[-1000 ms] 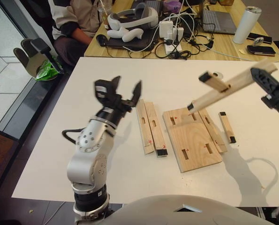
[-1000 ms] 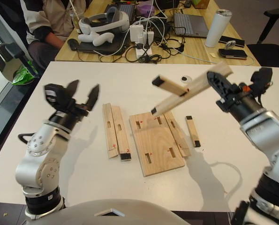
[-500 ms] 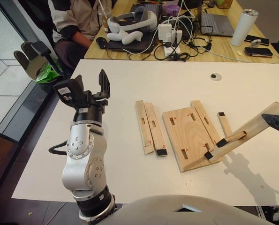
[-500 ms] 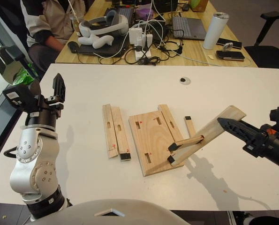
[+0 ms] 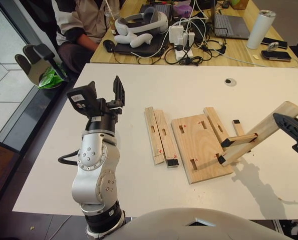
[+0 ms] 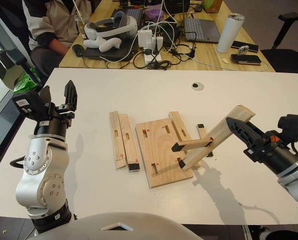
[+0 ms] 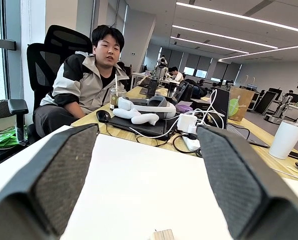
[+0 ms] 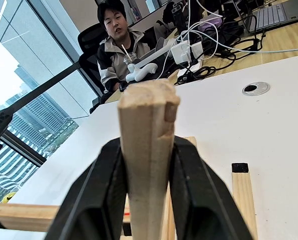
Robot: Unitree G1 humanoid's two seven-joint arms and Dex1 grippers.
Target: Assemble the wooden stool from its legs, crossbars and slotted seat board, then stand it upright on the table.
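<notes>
R claw (image 6: 237,128) clamps top end of tilted leg-and-crossbar piece (image 6: 211,139), foot at slotted seat board's (image 6: 159,150) right edge on tabletop (image 6: 103,195); light, stiff, smooth wood, prob. steadier gripped mid-leg; L claw (image 5: 104,92) wide open, empty.

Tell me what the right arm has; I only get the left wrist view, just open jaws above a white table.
Observer: The right jaws are shut on a wooden leg, held tilted, with a crossbar plugged into its side.
Operator: Where is its lower end?
Observer: Down at the right edge of the seat board, which lies flat; whether they touch I cannot tell.
Operator: Any loose parts to the left?
Observer: Two legs lie flat, side by side, just left of the board.
</notes>
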